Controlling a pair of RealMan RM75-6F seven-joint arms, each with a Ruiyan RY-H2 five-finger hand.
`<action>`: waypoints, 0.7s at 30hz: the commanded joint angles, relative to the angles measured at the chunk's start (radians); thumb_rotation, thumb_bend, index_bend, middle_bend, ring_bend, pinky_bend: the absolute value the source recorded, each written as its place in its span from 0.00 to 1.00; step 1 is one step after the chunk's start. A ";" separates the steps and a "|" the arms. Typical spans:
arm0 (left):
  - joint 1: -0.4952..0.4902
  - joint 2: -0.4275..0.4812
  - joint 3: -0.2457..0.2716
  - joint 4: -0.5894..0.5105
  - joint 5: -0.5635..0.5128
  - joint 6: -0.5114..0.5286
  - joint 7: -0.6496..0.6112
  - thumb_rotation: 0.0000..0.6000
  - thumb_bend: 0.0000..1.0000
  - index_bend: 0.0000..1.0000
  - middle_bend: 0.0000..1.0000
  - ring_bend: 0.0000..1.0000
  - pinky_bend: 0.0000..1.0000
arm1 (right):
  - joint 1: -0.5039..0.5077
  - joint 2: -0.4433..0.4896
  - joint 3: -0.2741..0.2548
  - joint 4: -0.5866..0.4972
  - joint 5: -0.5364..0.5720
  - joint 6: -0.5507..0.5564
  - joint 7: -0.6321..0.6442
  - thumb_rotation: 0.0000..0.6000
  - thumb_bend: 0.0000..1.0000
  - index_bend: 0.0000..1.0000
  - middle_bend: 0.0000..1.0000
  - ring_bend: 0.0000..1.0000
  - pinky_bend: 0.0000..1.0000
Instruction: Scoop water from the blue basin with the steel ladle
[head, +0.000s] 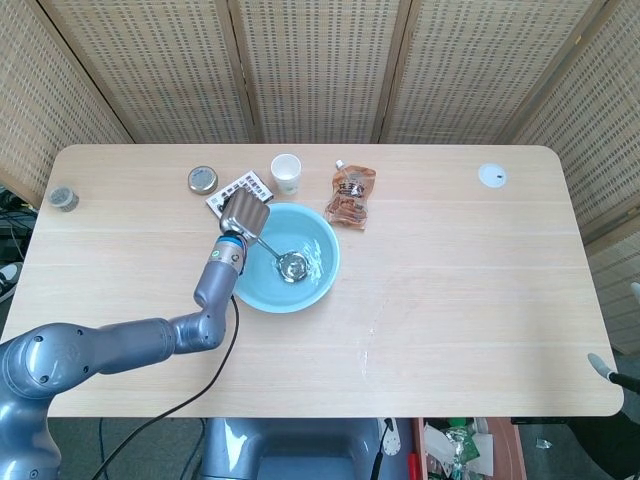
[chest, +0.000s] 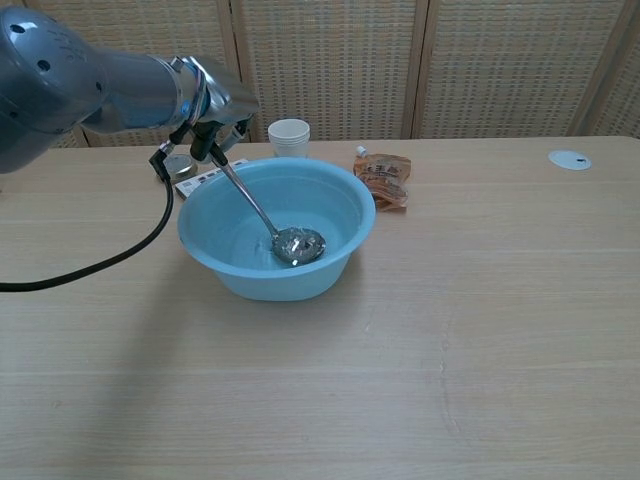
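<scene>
Holding our left hand (chest: 212, 125) clamped on the long-handled steel ladle (chest: 262, 211), bowl dipped inside the round blue plastic basin (chest: 345, 195). Right hand open at the right edge. Risk: lifting tilted spills the water.

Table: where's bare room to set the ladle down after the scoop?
Free: the wide stretch right of the blue basin out to the white disc, and the whole front edge. Crowded: behind the basin, where the tin, card, paper cup and pouch cluster.
</scene>
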 joint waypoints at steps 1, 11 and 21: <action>0.007 0.009 -0.008 -0.010 0.000 -0.008 -0.015 1.00 0.51 0.91 1.00 0.95 1.00 | -0.001 0.000 0.000 0.000 -0.001 0.000 0.000 1.00 0.00 0.00 0.00 0.00 0.00; 0.035 0.087 -0.044 -0.072 0.005 -0.050 -0.115 1.00 0.51 0.91 1.00 0.95 1.00 | 0.001 -0.004 -0.003 -0.001 -0.005 -0.001 -0.012 1.00 0.00 0.00 0.00 0.00 0.00; 0.047 0.149 -0.042 -0.108 0.028 -0.084 -0.178 1.00 0.51 0.92 1.00 0.95 1.00 | 0.003 -0.009 -0.004 -0.004 -0.005 -0.003 -0.028 1.00 0.00 0.00 0.00 0.00 0.00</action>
